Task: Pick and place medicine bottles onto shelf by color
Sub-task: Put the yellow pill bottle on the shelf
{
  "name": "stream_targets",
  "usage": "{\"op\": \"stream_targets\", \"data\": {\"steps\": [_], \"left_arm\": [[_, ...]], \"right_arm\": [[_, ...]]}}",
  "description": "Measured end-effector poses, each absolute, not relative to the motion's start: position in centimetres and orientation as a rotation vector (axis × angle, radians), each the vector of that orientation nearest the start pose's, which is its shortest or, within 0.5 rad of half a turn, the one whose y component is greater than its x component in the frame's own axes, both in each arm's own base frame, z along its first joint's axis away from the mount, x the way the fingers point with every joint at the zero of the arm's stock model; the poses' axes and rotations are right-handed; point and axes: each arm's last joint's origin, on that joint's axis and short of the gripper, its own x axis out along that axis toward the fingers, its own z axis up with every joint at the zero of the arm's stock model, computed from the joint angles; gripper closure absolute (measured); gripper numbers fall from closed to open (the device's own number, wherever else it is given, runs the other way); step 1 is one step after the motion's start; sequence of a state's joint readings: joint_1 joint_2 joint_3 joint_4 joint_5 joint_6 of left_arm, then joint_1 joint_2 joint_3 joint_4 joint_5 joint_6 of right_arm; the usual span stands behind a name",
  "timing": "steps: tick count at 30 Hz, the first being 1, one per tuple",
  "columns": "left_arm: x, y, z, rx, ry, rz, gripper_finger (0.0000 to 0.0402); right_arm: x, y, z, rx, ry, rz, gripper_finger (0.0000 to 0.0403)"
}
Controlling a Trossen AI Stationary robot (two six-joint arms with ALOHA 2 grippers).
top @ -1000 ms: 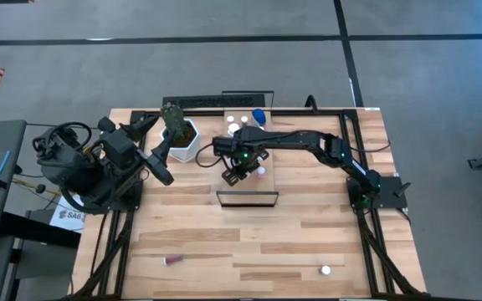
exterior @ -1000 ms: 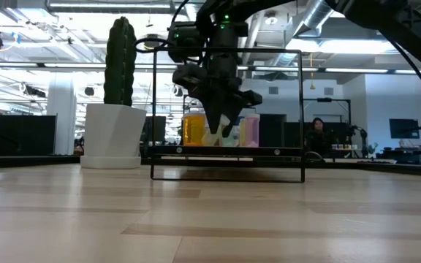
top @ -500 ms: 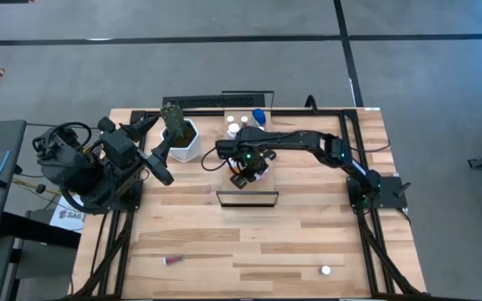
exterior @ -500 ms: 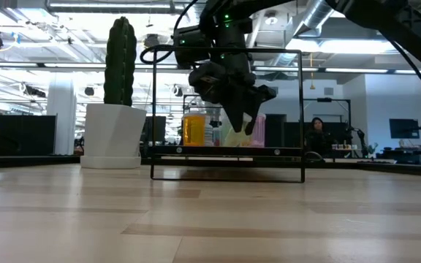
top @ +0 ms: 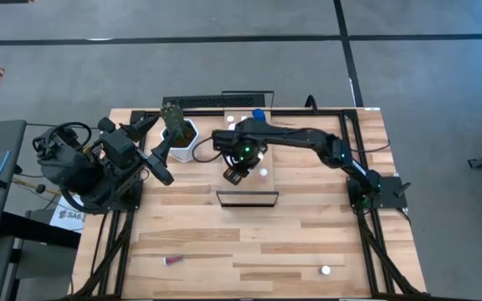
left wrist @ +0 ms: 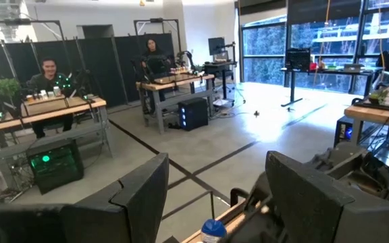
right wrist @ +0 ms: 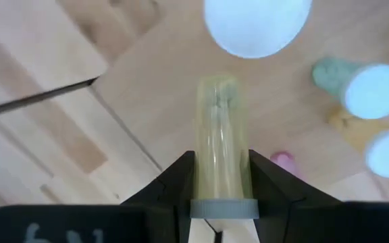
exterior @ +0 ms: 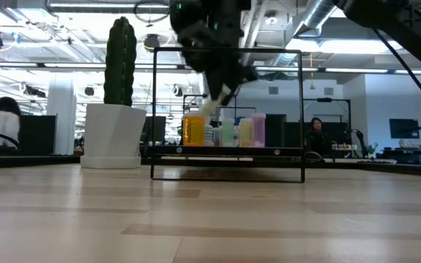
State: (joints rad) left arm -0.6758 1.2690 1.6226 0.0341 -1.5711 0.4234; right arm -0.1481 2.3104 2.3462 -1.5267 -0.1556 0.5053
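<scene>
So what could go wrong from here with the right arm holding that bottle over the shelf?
The right gripper pinches a pale yellowish bottle with white-capped bottles crowded beneath; coming down, it could knock one over. The shelf's dark frame stands close around the gripper in the low view, so a sideways move might clip it. The bottle sticks out well past the fingertips, so a bump could twist it loose.

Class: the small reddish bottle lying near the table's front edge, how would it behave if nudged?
The reddish bottle lies on its side and looks round, so it would probably roll. It is tiny beside the cactus pot, so it is likely light and easily sent skidding.
</scene>
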Motion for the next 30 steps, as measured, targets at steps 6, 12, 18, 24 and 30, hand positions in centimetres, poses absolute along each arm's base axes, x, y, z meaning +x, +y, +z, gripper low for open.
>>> {"op": "stream_targets", "data": {"steps": [6, 12, 18, 24, 30], "left_arm": [[18.6, -11.2, 51.6, 0.036, 0.016, 0.891, 0.0164], [19.9, -11.4, 49.3, 0.086, 0.038, 0.647, 0.0164], [22.5, -10.6, 47.7, 0.086, 0.108, 0.476, 0.0164], [26.0, -10.0, 46.2, 0.236, 0.176, 0.476, 0.0164], [28.3, -10.3, 46.1, 0.291, 0.121, 0.408, 0.0158]], "right_arm": [[41.8, -5.3, 32.1, 0.566, 1.376, -0.290, 0.0267], [37.9, -4.4, 39.3, 0.530, 1.127, -0.208, 0.0267], [33.5, -2.9, 45.4, 0.540, 0.885, -0.043, 0.0267], [31.5, -0.2, 48.4, 0.516, 0.747, 0.125, 0.0267], [30.8, 1.5, 49.2, 0.491, 0.722, 0.185, 0.0267]]}}
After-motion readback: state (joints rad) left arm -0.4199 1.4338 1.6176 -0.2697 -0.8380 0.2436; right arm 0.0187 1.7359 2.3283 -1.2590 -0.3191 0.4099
